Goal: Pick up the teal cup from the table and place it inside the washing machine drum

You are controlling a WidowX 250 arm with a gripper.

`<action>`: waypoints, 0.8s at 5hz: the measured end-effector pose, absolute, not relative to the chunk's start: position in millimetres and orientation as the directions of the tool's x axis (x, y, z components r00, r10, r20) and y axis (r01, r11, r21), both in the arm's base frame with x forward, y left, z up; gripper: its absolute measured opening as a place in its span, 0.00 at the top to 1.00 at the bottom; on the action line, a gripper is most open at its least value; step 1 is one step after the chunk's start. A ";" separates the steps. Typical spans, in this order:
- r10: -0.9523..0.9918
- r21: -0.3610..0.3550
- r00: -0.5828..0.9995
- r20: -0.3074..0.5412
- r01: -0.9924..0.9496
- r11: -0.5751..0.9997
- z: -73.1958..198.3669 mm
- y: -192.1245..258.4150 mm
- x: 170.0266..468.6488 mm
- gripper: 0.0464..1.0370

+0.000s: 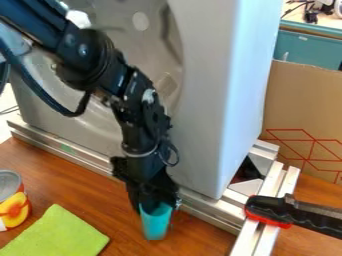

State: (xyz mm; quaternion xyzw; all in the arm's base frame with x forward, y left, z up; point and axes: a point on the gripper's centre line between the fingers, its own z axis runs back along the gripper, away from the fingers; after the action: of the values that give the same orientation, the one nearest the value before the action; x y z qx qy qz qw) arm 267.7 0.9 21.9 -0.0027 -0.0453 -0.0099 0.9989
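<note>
Teal cup directly under the gripper

My gripper (157,204) is pointing down, right of the green cloth (57,232); I'm not managing to tell whether it's pinching or spread. The teal cup (155,225), also right of the cloth, is meeting it mouth-up, long axis running nearly in line. A can (12,200) is sitting left of the cloth.

The black gripper (156,203) hides the upper part of the teal cup (155,223). The left edge crops the can (13,209), and the bottom edge crops the green cloth (57,234). The black-and-red clamp (286,212) and the cardboard (306,107) extend past the right edge. The arm's base lies out of view.
</note>
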 end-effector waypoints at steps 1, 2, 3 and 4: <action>0.021 0.033 0.975 0.221 -0.029 0.999 68.2 5.7 266.8 0.93; 0.036 0.045 0.961 0.274 -0.050 0.998 95.0 20.8 267.9 0.93; 0.062 0.055 0.952 0.300 -0.083 0.995 108.0 39.0 275.0 0.93; 0.072 0.063 0.938 0.340 -0.099 0.993 128.2 55.3 286.7 0.93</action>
State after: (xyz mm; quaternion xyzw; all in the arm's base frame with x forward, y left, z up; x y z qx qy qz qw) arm 286.7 55.3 128.2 0.0398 -0.1712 0.0433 0.9835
